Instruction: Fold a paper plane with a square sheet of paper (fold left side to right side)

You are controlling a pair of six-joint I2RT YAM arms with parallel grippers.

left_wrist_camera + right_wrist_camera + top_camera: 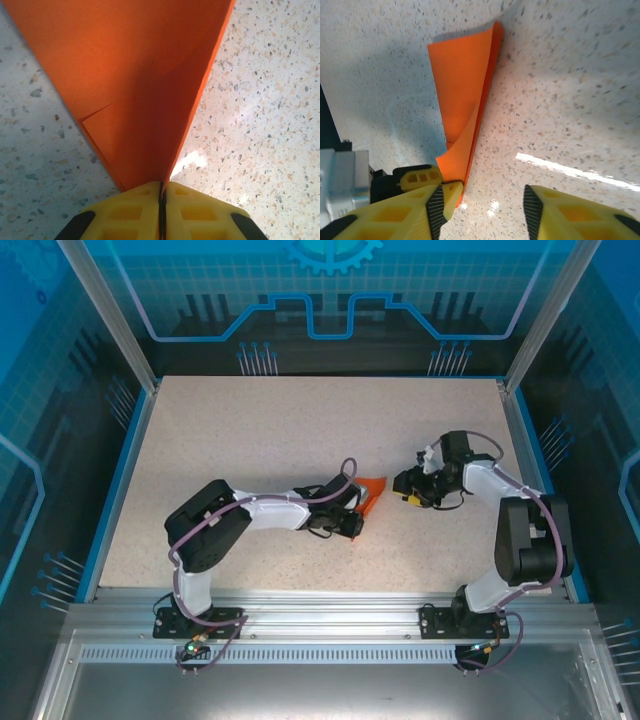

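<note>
Left jaws pinch paper plane tip, right jaws apart.

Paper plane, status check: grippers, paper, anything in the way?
Left gripper shut on narrow end of paper plane. Right gripper open beside that end, not gripping. Paper folded to a taper, one flap curling. Nothing in the way.

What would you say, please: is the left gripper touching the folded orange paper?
Touching. In the left wrist view the left gripper has its yellow fingers pressed together, and the narrow end of the folded orange paper runs into the seam between them.
</note>
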